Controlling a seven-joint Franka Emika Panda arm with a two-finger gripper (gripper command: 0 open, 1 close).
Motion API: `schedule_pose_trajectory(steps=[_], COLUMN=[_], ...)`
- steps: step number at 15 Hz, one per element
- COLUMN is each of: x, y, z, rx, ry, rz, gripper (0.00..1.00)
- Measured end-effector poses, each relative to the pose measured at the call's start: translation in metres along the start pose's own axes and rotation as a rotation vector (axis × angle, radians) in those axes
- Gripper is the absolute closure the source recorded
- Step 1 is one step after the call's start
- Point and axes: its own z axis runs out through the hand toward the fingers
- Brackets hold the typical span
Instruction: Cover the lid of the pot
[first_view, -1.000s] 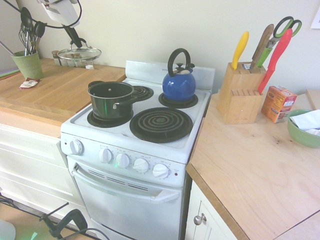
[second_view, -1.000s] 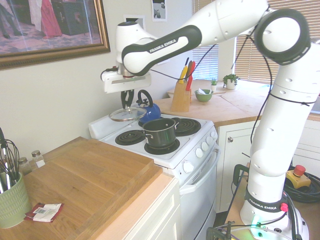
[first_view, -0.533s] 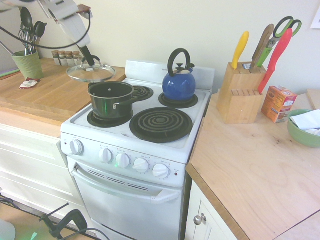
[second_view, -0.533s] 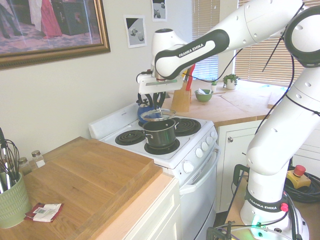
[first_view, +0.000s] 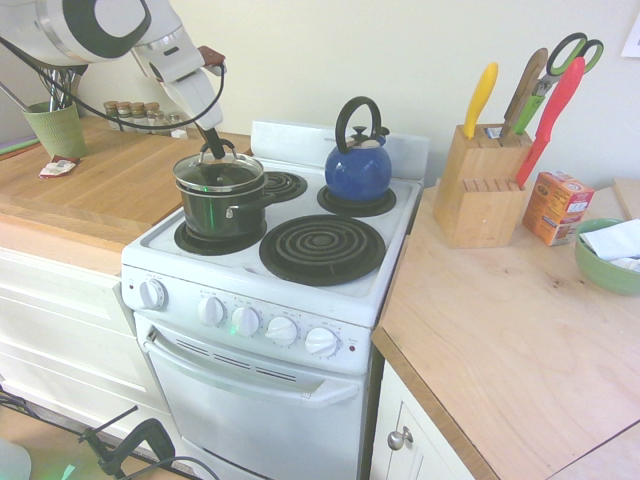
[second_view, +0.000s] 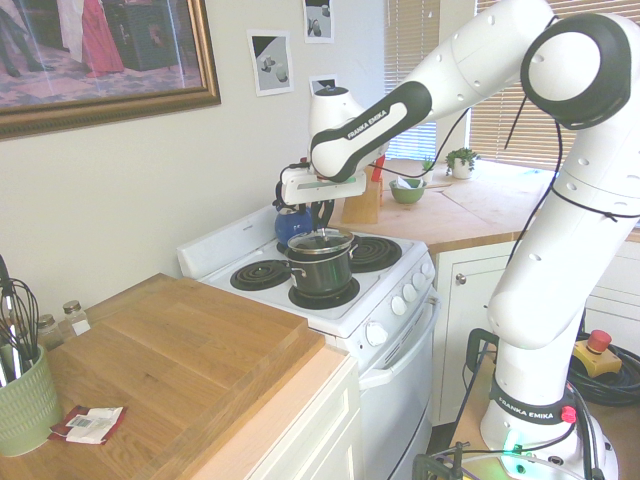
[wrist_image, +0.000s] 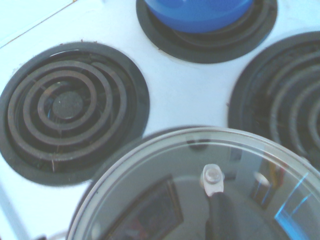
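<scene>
First exterior view: kitchen, pale wall, a white stove (first_view: 262, 300) with four dark coil burners and a row of white knobs, set between two wooden runs of counter (first_view: 510, 330). On the right run stand a knife block (first_view: 483, 185) with yellow, red and green handles and scissors, an orange box (first_view: 556, 207) just beside it, and a green bowl (first_view: 606, 256) at the picture's edge. On the left run, a green cup (first_view: 55, 128) of utensils, small jars (first_view: 135, 111) against the wall, and a small packet (first_view: 59, 166). A blue kettle (first_view: 358, 165) with a black handle sits on the back right burner. The pot (first_view: 220, 205), dark glossy green-black with a steel rim and a short side handle pointing to the right, stands on the front left burner. The lid (first_view: 218, 172), clear glass with a shiny metal rim, lies level right at the pot's rim; whether it is fully seated I cannot tell. The pincer (first_view: 212, 149) is clenched on the lid's black loop handle, arm coming in from upper left. Second exterior view: framed painting (second_view: 105, 50) on the wall, window blinds (second_view: 510, 110) behind, small plants on the counter. Wrist view: lid glass (wrist_image: 165, 185) close up, reflections in it, a metal handle rivet, with burners and kettle base beyond.
</scene>
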Motion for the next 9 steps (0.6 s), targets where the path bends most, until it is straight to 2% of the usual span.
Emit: schedule_pose_trajectory(steps=[5,9], x=[-0.006,-0.010], y=[-0.024,-0.027], z=[0.016,0.012], rx=[-0.016,-0.018], ry=[0.005,0.021], rz=[-0.034,-0.057], gripper=[1.00,1.00])
